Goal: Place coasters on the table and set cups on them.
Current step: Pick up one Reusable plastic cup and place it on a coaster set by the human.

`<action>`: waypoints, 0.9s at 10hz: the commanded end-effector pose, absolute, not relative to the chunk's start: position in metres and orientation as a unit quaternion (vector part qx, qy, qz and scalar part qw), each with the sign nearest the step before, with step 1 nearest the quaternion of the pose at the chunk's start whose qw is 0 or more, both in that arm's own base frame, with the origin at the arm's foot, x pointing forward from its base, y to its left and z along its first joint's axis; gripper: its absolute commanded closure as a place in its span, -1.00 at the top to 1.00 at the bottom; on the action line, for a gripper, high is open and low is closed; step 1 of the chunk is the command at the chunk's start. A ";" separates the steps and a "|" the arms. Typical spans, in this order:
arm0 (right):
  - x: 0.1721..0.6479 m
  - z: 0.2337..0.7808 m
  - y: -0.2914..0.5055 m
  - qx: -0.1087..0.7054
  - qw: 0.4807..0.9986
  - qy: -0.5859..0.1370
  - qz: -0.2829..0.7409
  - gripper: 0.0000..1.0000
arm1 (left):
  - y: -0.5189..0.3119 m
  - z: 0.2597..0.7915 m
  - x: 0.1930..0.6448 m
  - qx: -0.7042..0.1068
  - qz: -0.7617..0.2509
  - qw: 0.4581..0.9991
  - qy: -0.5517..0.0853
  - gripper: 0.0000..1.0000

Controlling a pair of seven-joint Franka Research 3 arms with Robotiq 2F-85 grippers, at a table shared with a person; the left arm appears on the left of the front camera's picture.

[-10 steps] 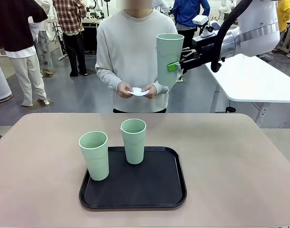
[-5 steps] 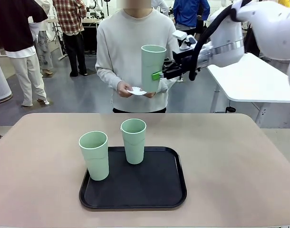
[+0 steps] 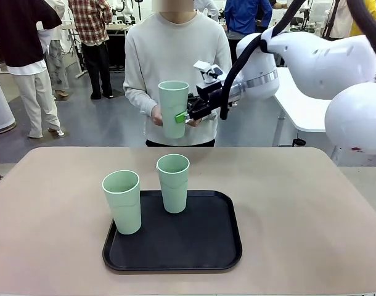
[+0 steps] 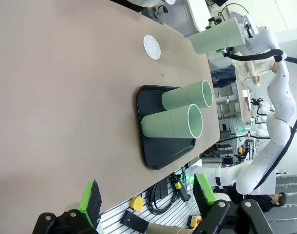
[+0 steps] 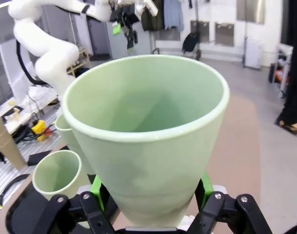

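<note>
My right gripper (image 3: 183, 116) is shut on a mint-green cup (image 3: 174, 110), held upright in the air past the table's far edge, right in front of the person's hands. In the right wrist view that cup (image 5: 148, 131) sits between the green pads (image 5: 202, 187). Two more cups (image 3: 122, 201) (image 3: 174, 182) stand on the black tray (image 3: 175, 265). One white lacy coaster (image 4: 151, 47) lies on the beige table (image 4: 65, 97) beyond the tray; from the front, the middle cup hides nearly all of it. My left gripper (image 4: 146, 195) is open with nothing in it, off the table's side.
A person in a pale sweater (image 3: 175, 55) stands at the far edge, both hands behind the held cup. A white table (image 3: 305, 105) stands at the back right. Bare tabletop (image 3: 299, 209) lies right and left of the tray.
My right arm has carried the cup leftward and lower, from the upper right to in front of the person's hands, now covering the coasters held there. The tray cups have not moved.
</note>
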State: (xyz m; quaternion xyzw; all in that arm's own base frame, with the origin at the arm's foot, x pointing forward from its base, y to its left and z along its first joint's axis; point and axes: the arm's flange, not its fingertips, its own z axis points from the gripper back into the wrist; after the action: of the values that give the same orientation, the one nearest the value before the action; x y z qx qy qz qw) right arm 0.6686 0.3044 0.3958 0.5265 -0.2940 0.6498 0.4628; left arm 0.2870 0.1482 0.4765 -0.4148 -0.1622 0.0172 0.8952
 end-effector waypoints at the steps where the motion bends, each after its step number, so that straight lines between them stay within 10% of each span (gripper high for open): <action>1: 0.679 0.396 0.306 0.532 0.464 -0.270 0.655 0.67 | 0.147 0.476 0.289 -0.420 0.019 0.892 -0.168 1.00; 9: 0.671 0.368 0.311 0.530 0.469 -0.281 0.648 0.67 | 0.147 0.476 0.289 -0.420 0.019 0.892 -0.168 1.00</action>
State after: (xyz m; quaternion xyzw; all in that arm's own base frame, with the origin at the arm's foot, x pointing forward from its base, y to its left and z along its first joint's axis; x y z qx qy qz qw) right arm 0.6723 0.3146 0.3674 0.5249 -0.2880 0.6459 0.4737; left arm 0.2870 0.1482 0.4765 -0.4148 -0.1622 0.0173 0.8952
